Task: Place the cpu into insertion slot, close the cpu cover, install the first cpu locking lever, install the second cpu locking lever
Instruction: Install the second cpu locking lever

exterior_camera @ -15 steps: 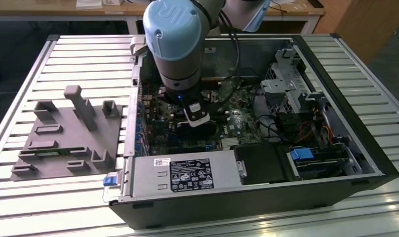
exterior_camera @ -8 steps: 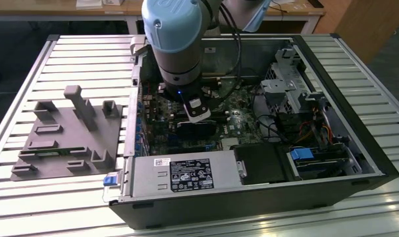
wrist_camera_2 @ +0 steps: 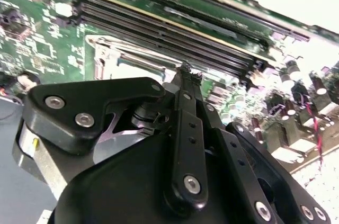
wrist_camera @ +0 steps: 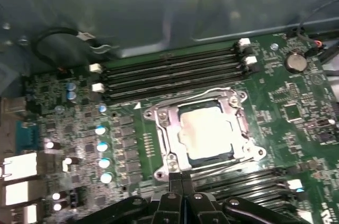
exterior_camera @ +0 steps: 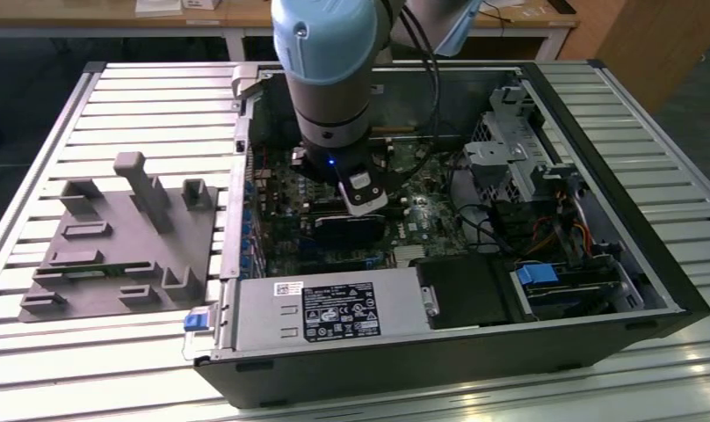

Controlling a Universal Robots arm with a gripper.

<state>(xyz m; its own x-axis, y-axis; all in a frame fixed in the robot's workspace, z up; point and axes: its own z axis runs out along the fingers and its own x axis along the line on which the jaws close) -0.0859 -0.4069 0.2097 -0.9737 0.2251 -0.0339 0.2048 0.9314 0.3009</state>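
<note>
silver-tan cpu (wrist_camera: 205,131) sits in the insertion slot (wrist_camera: 241,128) under the lowered cpu cover (wrist_camera: 165,128); the pincer (wrist_camera: 181,181), fingers pressed together and holding nothing, rests at the socket's edge

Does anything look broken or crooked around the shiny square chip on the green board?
Nothing stands out. The dull silver square cpu lies flat and straight in the metal-rimmed insertion slot, with the thin silvery cpu cover down around it. The black gripper sits at the slot's edge.

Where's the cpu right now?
In the first wrist view the cpu sits in the insertion slot under the cpu cover, between banks of memory slots, near the gripper.
</note>
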